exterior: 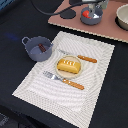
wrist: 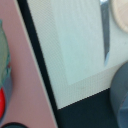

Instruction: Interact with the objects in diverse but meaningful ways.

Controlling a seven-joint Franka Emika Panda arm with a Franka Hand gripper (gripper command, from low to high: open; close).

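- My gripper (exterior: 93, 6) sits at the top edge of the exterior frame, right over the pot (exterior: 91, 16) with the small red tomato (exterior: 86, 14) in it. Open or closed? I can't tell, the fingers are a blur up there and the wrist cam doesn't show them at all.
- My guess is it's working that tomato pot on the pink toy kitchen top (exterior: 107, 30), upper right of the frame.
- The arm reaches in from the top and looks tipped fairly steeply down (mostly out of frame, so take that loosely).
- Wrist cam just gives me the placemat (wrist: 75, 45), a knife blade (wrist: 105, 35) and a red sliver at lower left.
- The rest is laid out like a place setting on the mat: bread loaf (exterior: 69, 65) on the tan plate (exterior: 59, 71) mid-frame, fork (exterior: 63, 80) just below it, knife (exterior: 80, 57) just above.
- The second pot (exterior: 38, 49) holds the brown sausage (exterior: 42, 48), centre left.
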